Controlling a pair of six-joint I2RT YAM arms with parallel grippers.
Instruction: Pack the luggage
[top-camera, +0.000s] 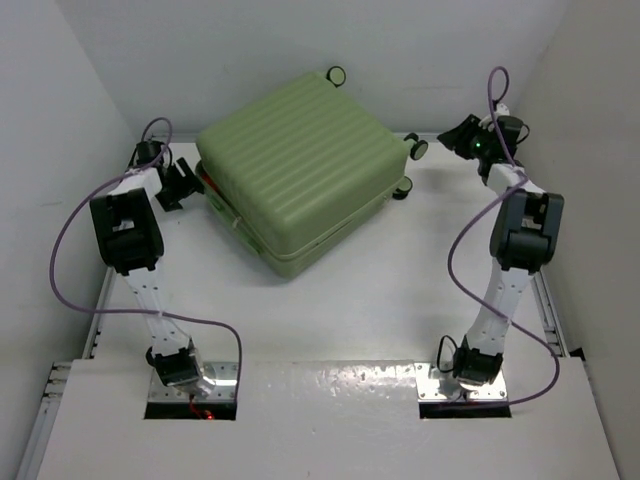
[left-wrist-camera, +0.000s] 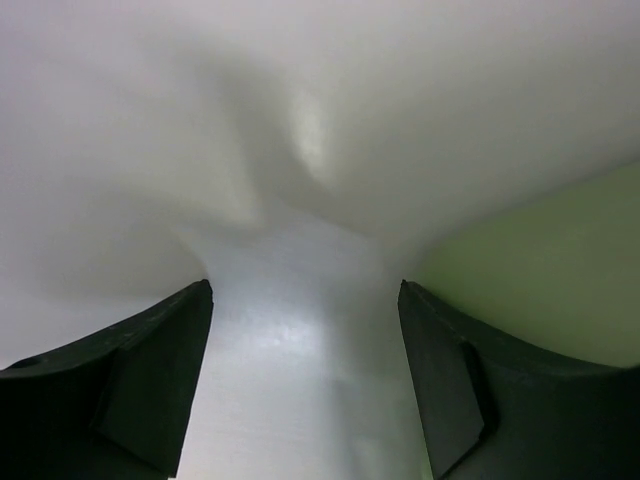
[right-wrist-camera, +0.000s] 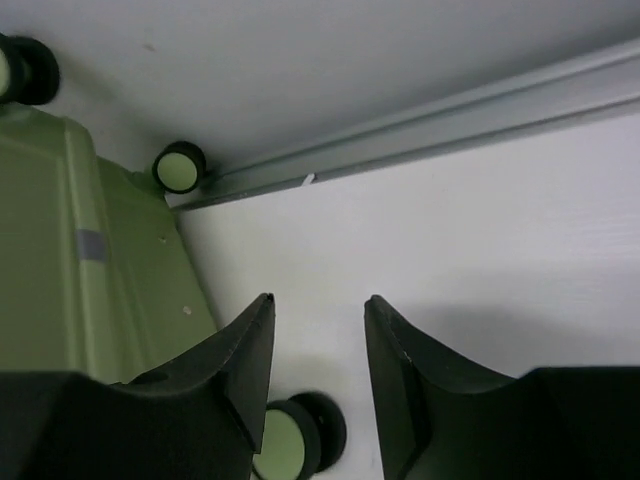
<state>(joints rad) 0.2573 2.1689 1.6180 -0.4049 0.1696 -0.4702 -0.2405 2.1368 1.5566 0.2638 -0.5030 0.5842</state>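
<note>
The luggage (top-camera: 295, 165) is a large light-green ribbed suitcase lying flat and closed at the back middle of the table, its wheels (top-camera: 418, 148) pointing right. My left gripper (top-camera: 183, 186) hangs by the luggage's left corner. In the left wrist view its jaws (left-wrist-camera: 305, 290) stand open over bare white surface, with the green shell (left-wrist-camera: 560, 285) just to the right. My right gripper (top-camera: 462, 137) hovers beside the wheels. It (right-wrist-camera: 319, 300) is open with nothing between the fingers, the luggage (right-wrist-camera: 90, 280) on its left and a wheel (right-wrist-camera: 290, 440) below its left finger.
White walls close in the table on the left, back and right. A metal rail (right-wrist-camera: 450, 120) runs along the foot of the wall near the right gripper. A bit of red (top-camera: 204, 183) shows at the luggage's left seam. Cables loop from both arms.
</note>
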